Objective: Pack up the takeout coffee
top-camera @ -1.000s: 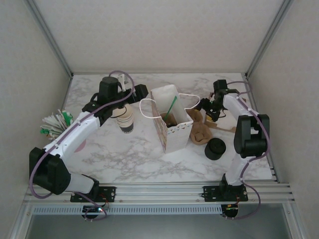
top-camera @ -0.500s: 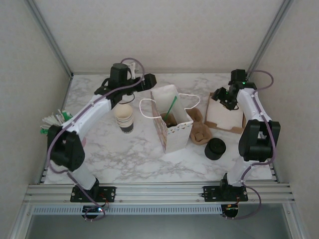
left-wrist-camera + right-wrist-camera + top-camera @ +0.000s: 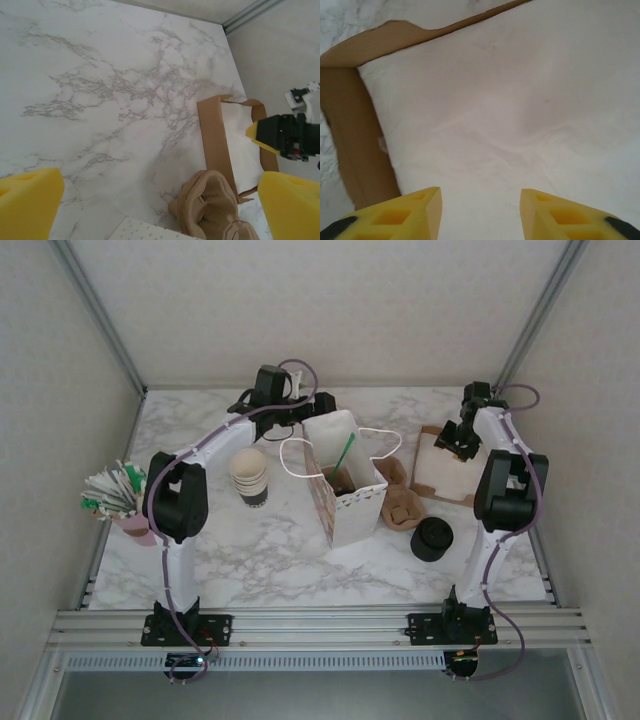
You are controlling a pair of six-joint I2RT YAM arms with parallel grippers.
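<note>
Dark item (image 3: 340, 480) mostly hidden inside paper bag (image 3: 350, 515), left fingers (image 3: 27, 200) cropped at corners, cardboard tray (image 3: 360, 150) cut off

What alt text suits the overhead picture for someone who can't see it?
A paper bag stands on a marble table, with what looks like a dark-lidded cup and a green stick inside. Two robot arms reach to the far side, the left arm beyond the bag, the right arm over a cardboard tray. Stacked cream cups stand left of the bag.
</note>
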